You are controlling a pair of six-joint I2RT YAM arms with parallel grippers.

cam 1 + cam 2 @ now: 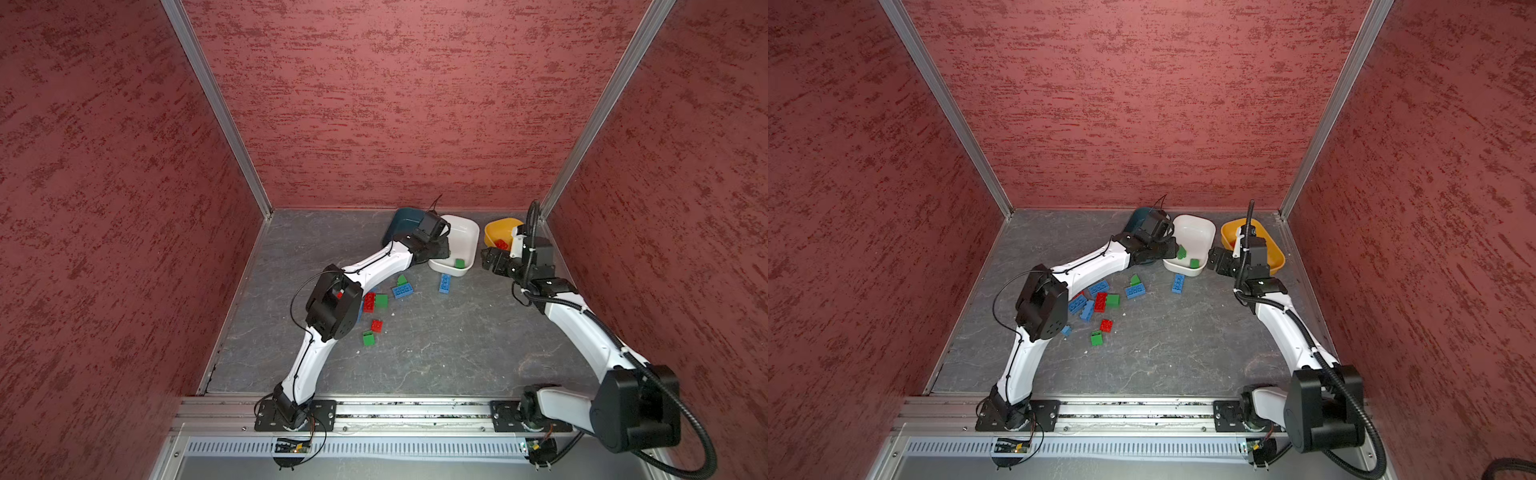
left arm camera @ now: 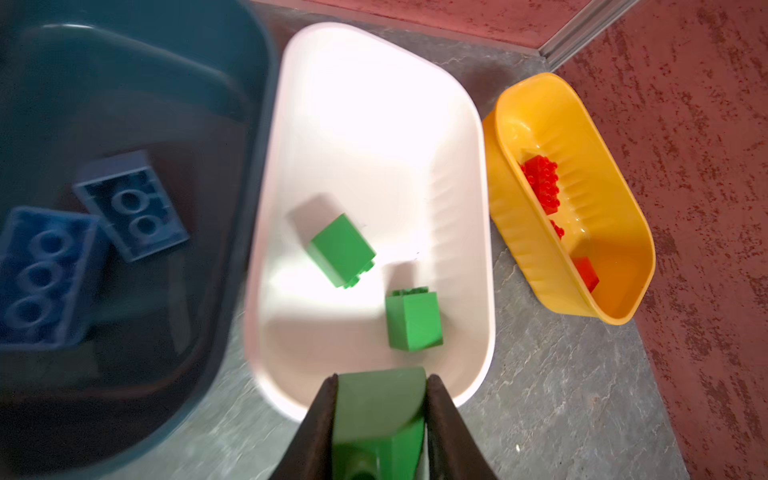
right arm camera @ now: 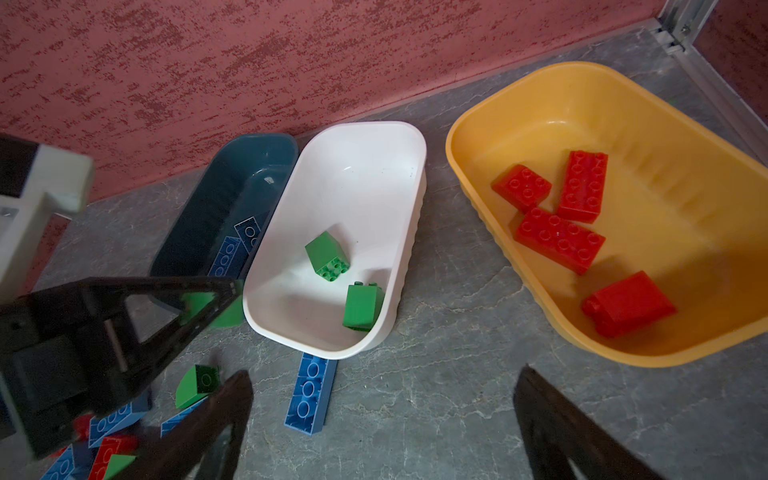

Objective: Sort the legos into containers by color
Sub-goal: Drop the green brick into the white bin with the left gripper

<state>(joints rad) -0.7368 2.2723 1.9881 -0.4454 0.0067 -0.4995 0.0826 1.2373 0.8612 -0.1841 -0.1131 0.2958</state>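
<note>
You hold the green curved-top plastic brick (image 2: 380, 411), likely light, stiff and slick, by its flat sides between the pinching fingers (image 2: 320, 415) of the left gripper (image 2: 380, 378) at the end rim of the white plastic tub (image 2: 486, 208), while the right gripper (image 3: 384, 372) stands spread and empty.

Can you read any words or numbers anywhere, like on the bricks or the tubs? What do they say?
No words or numbers can be read anywhere.
The green bricks, red bricks and blue bricks show no writing.
A pale speck inside the blue tub is too small to read.
</note>
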